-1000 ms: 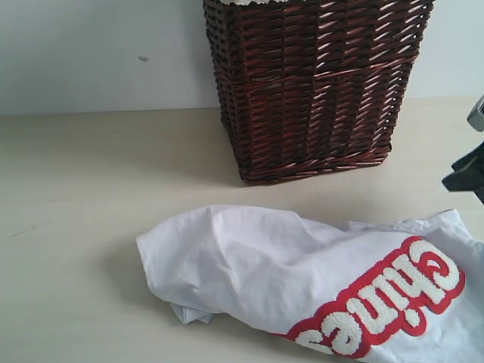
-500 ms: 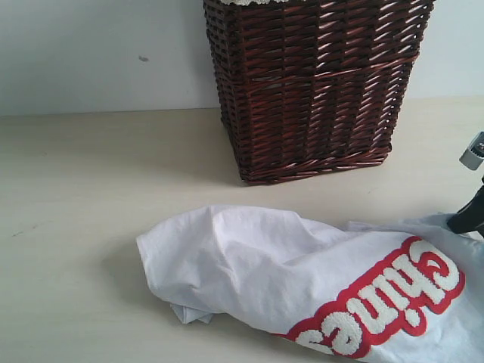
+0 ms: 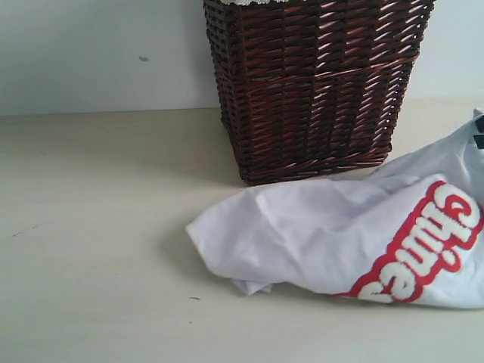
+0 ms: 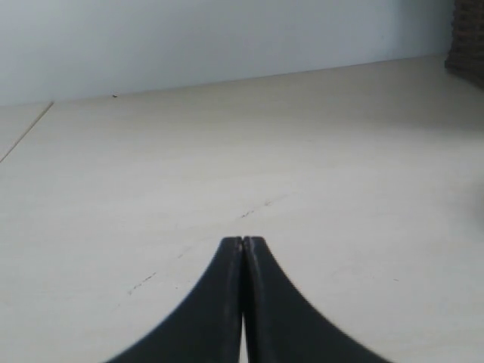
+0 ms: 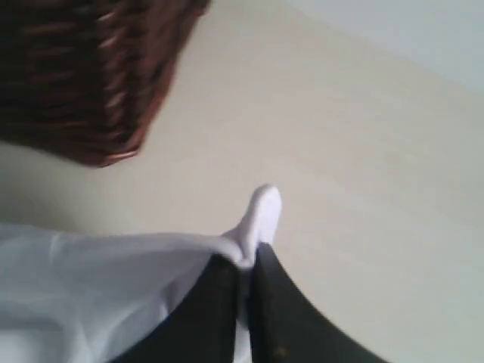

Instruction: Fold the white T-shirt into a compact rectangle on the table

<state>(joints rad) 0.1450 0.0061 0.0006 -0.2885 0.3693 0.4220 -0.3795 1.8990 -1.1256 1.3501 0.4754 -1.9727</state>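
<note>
**Exterior and wrist views, read near to far.** Nearest me, the pale worktop (image 3: 98, 227) shows only a few dark specks. On it, toward 4 o'clock of the scene, the white T-shirt (image 3: 302, 234) lies as a crumpled heap. Its red-outlined lettering (image 3: 423, 249) faces 3 o'clock and runs off the frame, and a tucked corner (image 3: 253, 287) pokes out at 8 o'clock of the heap. The shirt's far right edge rises off the surface toward 2 o'clock. There my right fingers (image 5: 223, 283) are clamped on a small nub of cloth, whose white tip shows just past them. My left fingers (image 4: 231, 261) are pressed together on nothing, over bare worktop well apart from the shirt. Farther back, at 12 to 1 o'clock, stands the dark wicker basket (image 3: 310, 83). The cloth comes just beside its base, and I cannot tell whether they touch. Behind the basket is a plain pale wall (image 3: 98, 53). I judge the fabric thin, light and wholly limp: it will drape from any single pinch and bunch when dragged rather than slide flat. It is not fragile, but a nub this small could slip free under tension. Better holds would be two well-separated points on a seamed edge, such as the hem corners or shoulders, one per set of fingers. No collar shows in these views.
</note>
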